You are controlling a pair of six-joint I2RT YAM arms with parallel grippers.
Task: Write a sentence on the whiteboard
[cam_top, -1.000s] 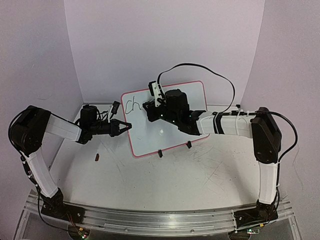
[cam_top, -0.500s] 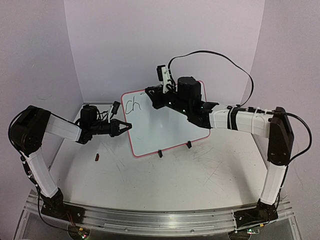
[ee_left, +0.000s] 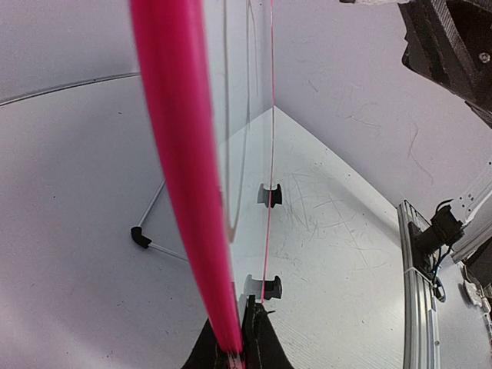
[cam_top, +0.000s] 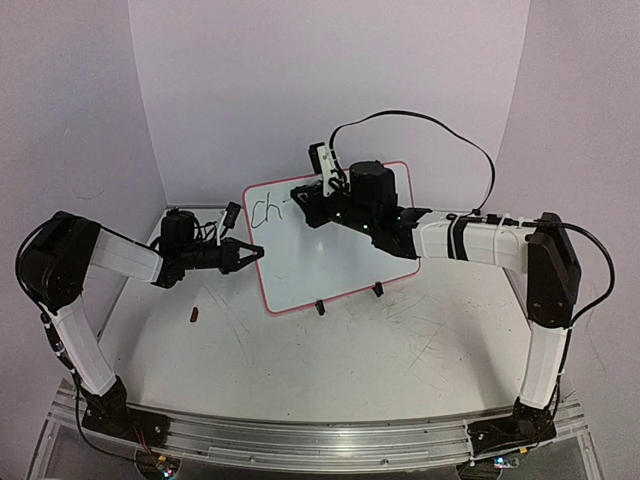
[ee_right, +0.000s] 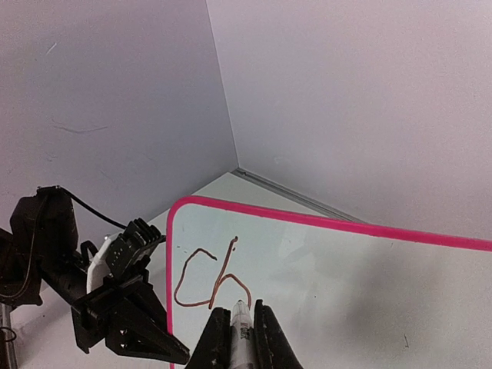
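1. Whiteboard [cam_top: 335, 255]: a flat, glossy white rectangle with rounded corners and a thin pink rim. It is propped at a tilt on two small black clip feet [cam_top: 320, 307] along its 6 o'clock edge.
2. Table [cam_top: 350, 350]: white and matt, heavily scuffed with fine dark scratches. A small dark piece [cam_top: 194, 315] is seen lying toward 9 o'clock, apart from the board.
3. Room: plain pale lilac walls [cam_top: 330, 80] are seen on three sides. A metal rail [cam_top: 300, 440] runs along the 6 o'clock edge, and the arm bases are carried on it.
4. The board is placed past table centre toward 12 o'clock.
5. Lettering [ee_right: 207, 280]: two thin looping letters, "ch", are written in the board's 10 o'clock corner. The stroke is dark, and brownish in the right wrist view.
6. Left gripper [cam_top: 257, 252]: its black fingers are clamped on the rim at the board's 9 o'clock edge.
7. Right gripper [ee_right: 240, 338]: it is closed on a pale-barrelled marker [ee_right: 241, 323]. The tip is held just beside the foot of the "h"; contact cannot be told.
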